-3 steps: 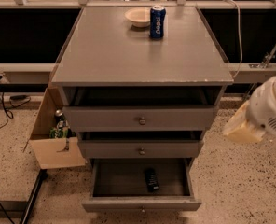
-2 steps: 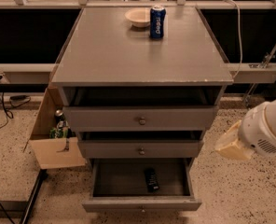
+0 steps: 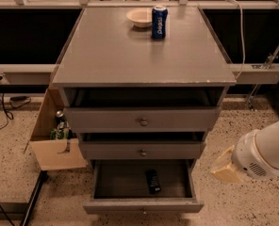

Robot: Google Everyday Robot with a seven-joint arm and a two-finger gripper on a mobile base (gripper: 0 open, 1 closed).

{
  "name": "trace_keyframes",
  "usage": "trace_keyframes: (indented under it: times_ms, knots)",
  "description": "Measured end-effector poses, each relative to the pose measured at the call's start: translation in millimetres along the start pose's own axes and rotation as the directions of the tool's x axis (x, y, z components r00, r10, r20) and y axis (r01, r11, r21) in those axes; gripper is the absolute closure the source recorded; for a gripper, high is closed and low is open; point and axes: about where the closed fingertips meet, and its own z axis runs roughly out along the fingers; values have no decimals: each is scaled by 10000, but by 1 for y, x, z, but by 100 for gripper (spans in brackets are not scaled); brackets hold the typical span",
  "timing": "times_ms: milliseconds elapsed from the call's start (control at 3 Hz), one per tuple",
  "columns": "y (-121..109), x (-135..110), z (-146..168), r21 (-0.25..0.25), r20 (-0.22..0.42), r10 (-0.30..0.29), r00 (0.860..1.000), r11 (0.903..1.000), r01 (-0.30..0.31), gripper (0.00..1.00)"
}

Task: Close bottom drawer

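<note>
The bottom drawer [image 3: 144, 205] of the grey cabinet is pulled far out, its slim front panel near the lower edge of the view. A small dark oblong object [image 3: 152, 181] lies inside it. My gripper [image 3: 224, 167] shows as a tan end on the white arm [image 3: 262, 154] at the right. It hangs to the right of the open drawer, about level with it and apart from it.
The top drawer [image 3: 142, 119] and middle drawer [image 3: 142, 150] stand slightly out. A blue soda can [image 3: 159, 21] and a pale bowl [image 3: 139, 17] sit on the cabinet top [image 3: 139, 60]. An open cardboard box [image 3: 54, 147] with cans stands at the left. Cables lie on the speckled floor.
My arm and gripper have come down and slightly left, from beside the middle drawer to beside the bottom drawer. The drawers have not moved.
</note>
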Motion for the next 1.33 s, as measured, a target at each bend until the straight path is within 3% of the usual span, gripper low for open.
trace_keyframes:
  times_ms: [667,1000,1333]
  knots:
    - [15,39,58,-432,486,1228,9912,9917,-1207,100]
    - [25,63,109,-780,779,1937,9780,9791,-1877,100]
    - [33,90,173,-1037,1051,2957,9495,9528,-2852,100]
